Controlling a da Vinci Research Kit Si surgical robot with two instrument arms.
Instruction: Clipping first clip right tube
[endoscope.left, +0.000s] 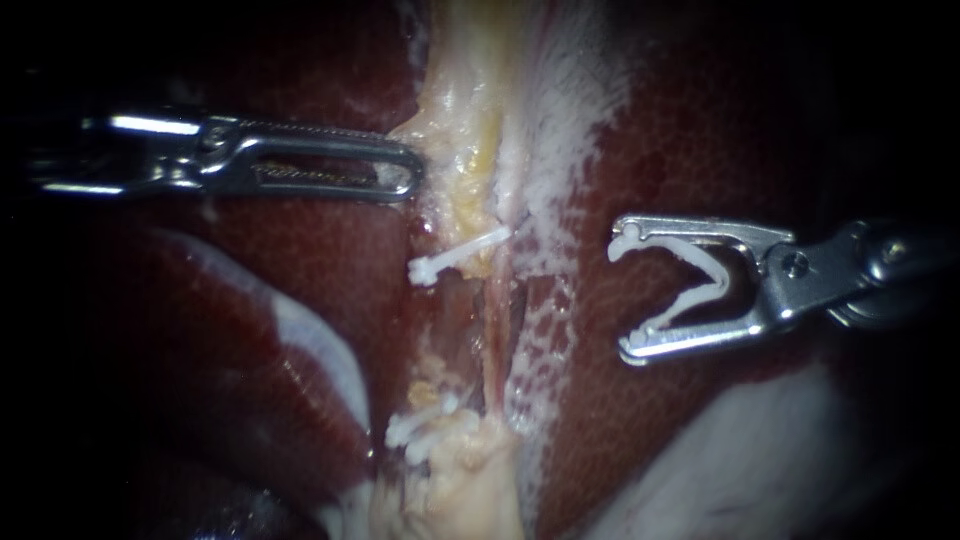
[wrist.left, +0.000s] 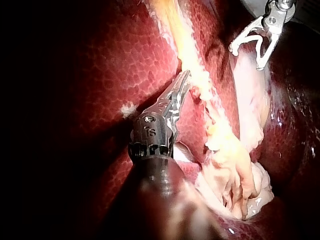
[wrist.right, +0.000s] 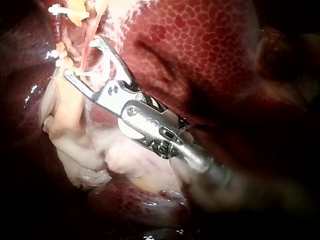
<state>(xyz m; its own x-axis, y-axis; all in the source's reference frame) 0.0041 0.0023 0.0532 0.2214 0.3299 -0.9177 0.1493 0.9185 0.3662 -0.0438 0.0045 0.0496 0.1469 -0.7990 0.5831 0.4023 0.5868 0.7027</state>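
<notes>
**Clip (endoscope.left: 714, 288) held open in the right instrument, clear of the tubes**

The white clip sits at about 3 o'clock in the endoscope view. It is seated in the right instrument (endoscope.left: 625, 292), whose jaws stand wide apart, each pressed against one leg of the clip, with its mouth facing 9 o'clock. Only dark red liver (endoscope.left: 720, 150) lies between the legs. The clip is near the central strip of tissue but not touching it.

That strip runs from 12 to 6 o'clock through the middle. Its upper part is yellowish tissue (endoscope.left: 470, 150). Below this runs a thin reddish strand (endoscope.left: 497, 340), probably a tube, though the light there is too dim to be sure. A placed clip (endoscope.left: 455, 258) lies slantwise across the strip close to the centre. A cluster of lower clips (endoscope.left: 420, 428) sits at about 7 o'clock, beside a pale lump of tissue.

The left instrument (endoscope.left: 410, 172) comes in from 9 o'clock and lies level at about 10 o'clock. Its long jaws are pressed together, and the tip touches the edge of the yellowish tissue.

The left wrist view shows the left instrument (wrist.left: 186, 75) with its tip against the same pale strand. Well ahead of it is the right instrument (wrist.left: 246, 58), carrying the open clip (wrist.left: 245, 39). In the right wrist view, the right instrument (wrist.right: 81, 57) holds its spread jaws just beside the pale strand, over the liver.
</notes>
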